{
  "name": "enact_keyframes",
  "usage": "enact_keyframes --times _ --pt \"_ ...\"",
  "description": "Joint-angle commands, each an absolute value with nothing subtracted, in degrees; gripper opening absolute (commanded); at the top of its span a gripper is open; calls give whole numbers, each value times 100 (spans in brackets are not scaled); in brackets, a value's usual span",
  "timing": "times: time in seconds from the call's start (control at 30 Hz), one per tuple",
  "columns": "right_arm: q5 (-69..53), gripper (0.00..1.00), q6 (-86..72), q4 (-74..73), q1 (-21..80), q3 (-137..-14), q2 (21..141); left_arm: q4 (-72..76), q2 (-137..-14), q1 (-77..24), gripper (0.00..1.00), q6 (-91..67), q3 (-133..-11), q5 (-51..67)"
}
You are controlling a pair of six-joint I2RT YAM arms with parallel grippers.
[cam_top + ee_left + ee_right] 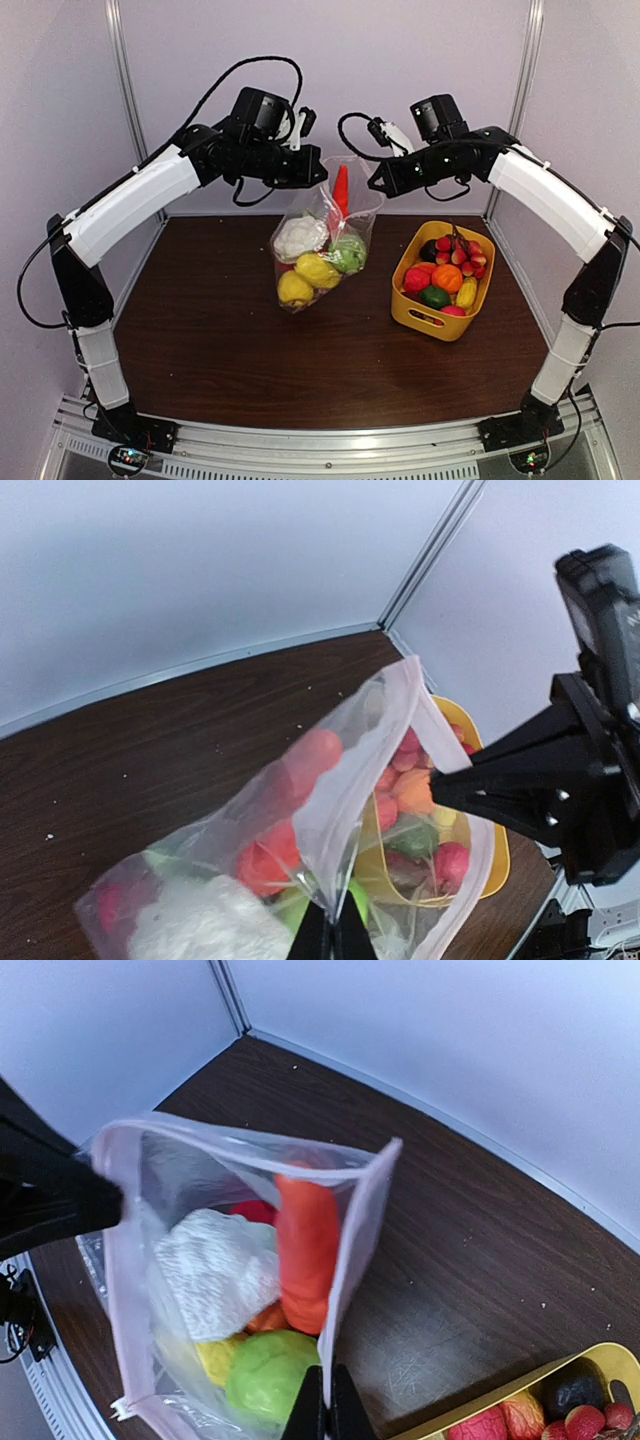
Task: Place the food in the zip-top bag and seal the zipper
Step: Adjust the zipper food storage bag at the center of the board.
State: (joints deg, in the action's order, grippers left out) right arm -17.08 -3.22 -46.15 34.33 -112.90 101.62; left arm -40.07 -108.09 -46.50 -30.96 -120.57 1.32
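Observation:
The clear zip-top bag (322,240) hangs between my two grippers above the table, mouth up and spread open. Inside lie food pieces: a white cauliflower (299,237), a yellow lemon (316,270), a green ball (349,254) and an orange carrot (342,190) standing on end. My left gripper (318,172) is shut on the bag's left rim (345,875). My right gripper (375,182) is shut on the right rim, with the pale zipper (350,1250) strip running up from its jaws. In the right wrist view the carrot (305,1245), cauliflower (215,1270) and green ball (268,1375) show through the plastic.
A yellow basket (415,318) stands on the table right of the bag, with several more toy fruits in it. It shows through the bag in the left wrist view, basket (497,865), and at the lower right in the right wrist view, basket (520,1385). White walls close in behind.

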Motion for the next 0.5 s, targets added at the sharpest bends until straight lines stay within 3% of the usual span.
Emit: enact_keyframes --times 0.0,0.07,0.27,0.33,0.4,0.47 --pt "-1977 0 -207 -4859 3607 -11319 10147 -3795 -11059 -4535 0 -3084 -12616 738" --pt "-2526 0 -360 -4856 3553 -11316 10127 -3823 -11120 -4590 0 -2985 -12641 578" --pt "-2230 1 -652 -4319 3486 -11210 9799 -3746 -11011 -4509 0 -3031 -12183 1202" --pt "-2431 19 -569 -4300 3470 -11241 9743 -3549 -10932 -4509 0 -2940 -11948 1682" --pt "-2528 44 -336 -4567 3459 -11380 9769 -3616 -10925 -4506 0 -2761 -11928 2061" --pt "-2550 57 -157 -4847 3338 -11412 9743 -4028 -10909 -4500 0 -2452 -12066 2060"
